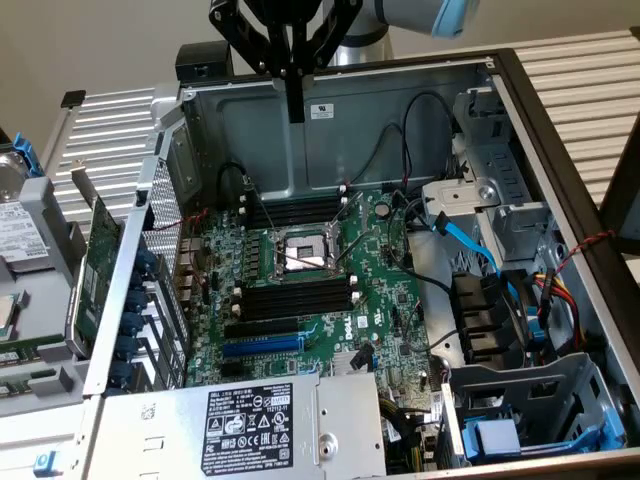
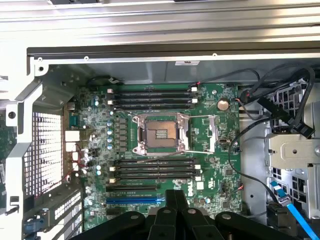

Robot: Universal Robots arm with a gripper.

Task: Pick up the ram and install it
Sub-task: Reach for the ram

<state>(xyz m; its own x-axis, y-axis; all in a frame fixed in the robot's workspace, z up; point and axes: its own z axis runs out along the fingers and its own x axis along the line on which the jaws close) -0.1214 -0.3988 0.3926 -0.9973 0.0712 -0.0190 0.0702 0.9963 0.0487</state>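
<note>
The gripper [image 1: 293, 108] hangs above the far wall of the open computer case [image 1: 250, 140]. Its two dark fingers are pressed together and nothing is seen between them. In the wrist view the same closed gripper [image 2: 175, 196] points down over the near edge of the motherboard [image 2: 220, 150].

The ram [image 1: 32, 352] seems to be the narrow dark-green strip that lies flat outside the case, at the exterior view's left. It is long and thin; chips or a label I cannot make out there, so I am not fully sure of it. Seen from the gripper in the exterior view it lies between 7 and 8 o'clock, well apart from the fingers and not touched by them.

Just above it a larger green expansion card [image 1: 97, 270] leans against the side of the case. Inside the case, at about 6 o'clock from the gripper, the processor socket [image 1: 305, 252] sits between two groups of black memory slots [image 1: 295, 212] with white end clips.
</note>
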